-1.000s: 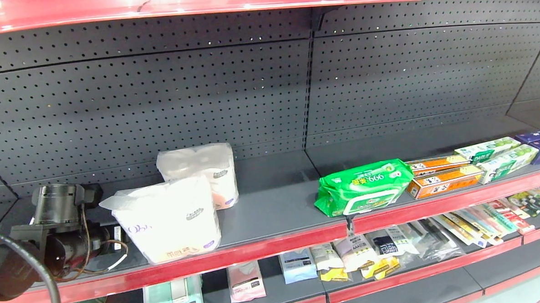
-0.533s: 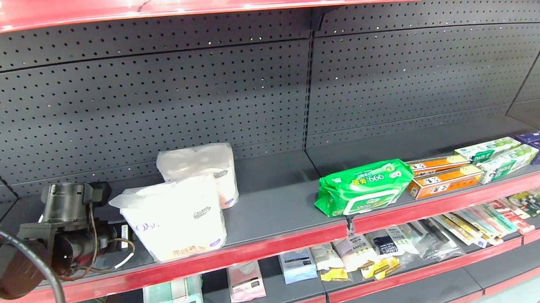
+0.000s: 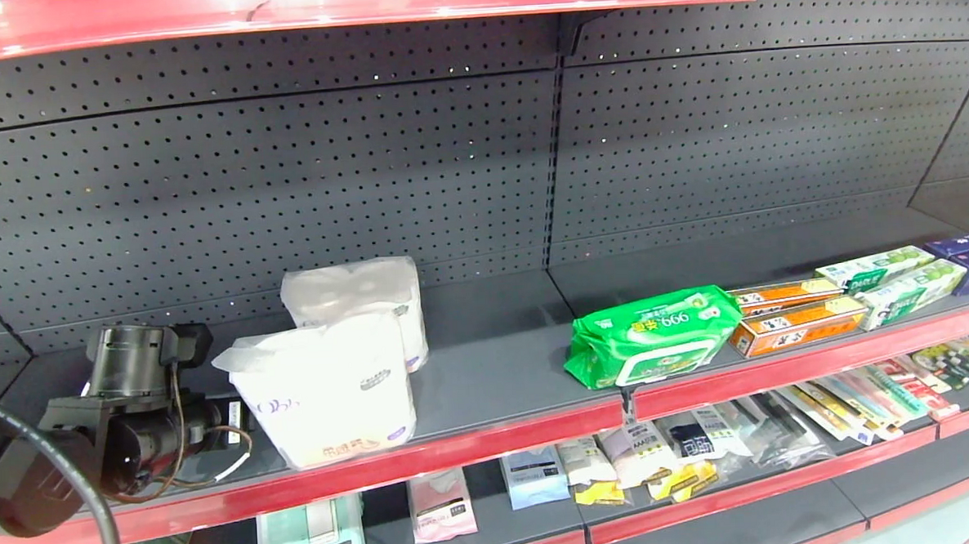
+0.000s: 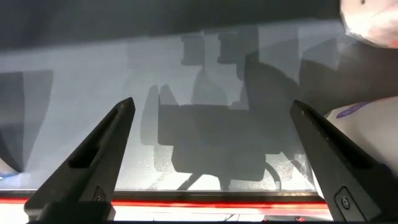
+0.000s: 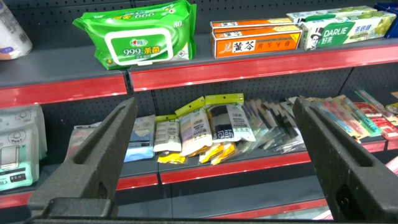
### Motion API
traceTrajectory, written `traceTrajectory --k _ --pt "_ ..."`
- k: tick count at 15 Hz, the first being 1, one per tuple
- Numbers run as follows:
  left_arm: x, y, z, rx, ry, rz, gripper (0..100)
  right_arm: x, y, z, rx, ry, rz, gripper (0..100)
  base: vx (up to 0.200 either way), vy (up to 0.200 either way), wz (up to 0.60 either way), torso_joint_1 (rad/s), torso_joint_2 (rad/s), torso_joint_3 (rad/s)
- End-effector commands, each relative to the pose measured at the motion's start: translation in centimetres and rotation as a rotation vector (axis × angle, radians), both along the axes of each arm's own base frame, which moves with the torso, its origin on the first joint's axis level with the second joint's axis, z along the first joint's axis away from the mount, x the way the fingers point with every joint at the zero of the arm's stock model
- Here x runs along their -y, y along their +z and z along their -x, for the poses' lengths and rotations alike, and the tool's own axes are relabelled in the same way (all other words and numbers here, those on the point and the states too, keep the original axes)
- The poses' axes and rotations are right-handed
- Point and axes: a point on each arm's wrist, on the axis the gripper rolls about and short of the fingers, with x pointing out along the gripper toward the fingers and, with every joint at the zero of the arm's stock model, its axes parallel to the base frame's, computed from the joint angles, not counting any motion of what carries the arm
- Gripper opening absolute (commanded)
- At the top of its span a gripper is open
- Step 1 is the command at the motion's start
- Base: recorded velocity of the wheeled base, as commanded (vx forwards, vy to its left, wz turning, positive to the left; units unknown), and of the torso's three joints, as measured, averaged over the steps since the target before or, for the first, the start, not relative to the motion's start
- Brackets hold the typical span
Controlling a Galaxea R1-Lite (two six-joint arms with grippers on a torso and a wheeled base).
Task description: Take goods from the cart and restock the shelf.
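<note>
The left claw (image 4: 212, 106) is being held wide apart and empty, low over the shelf (image 3: 497, 378). One finger (image 4: 336, 155) is lying just beside the roll pack (image 3: 326, 393). The pack is standing near the red edge (image 3: 459, 446), in front of a second pack (image 3: 355, 294). It is likely being set in place. Being soft and tall, it could be tipped, so the claw should be drawn straight back without the bag being snagged. The right claw (image 5: 214, 102) is being held apart too.

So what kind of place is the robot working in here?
Most likely a shop aisle: a red-edged shelf with a perforated back panel, stocked with a toilet paper pack, a green wet wipes pack and toothpaste boxes.
</note>
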Motion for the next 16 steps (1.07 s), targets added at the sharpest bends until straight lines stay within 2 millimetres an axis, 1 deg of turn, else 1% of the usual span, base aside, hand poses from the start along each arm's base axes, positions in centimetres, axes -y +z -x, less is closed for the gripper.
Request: traceTrajectory --k 1,6,16 --pt "0.2 0.1 0.0 0.004 -0.005 0.0 100 0.0 0.0 0.0 -0.001 0.0 0.0 100 0.0 0.0 0.0 0.0 0.0 0.0" --pt "1.1 0.2 -0.1 0.01 -0.039 -0.002 100 0.0 0.0 0.0 -0.001 0.0 0.0 100 0.0 0.0 0.0 0.0 0.0 0.0" --pt "1.5 0.2 0.0 0.009 -0.052 -0.004 100 0.0 0.0 0.0 -0.001 0.002 0.0 100 0.0 0.0 0.0 0.0 0.0 0.0"
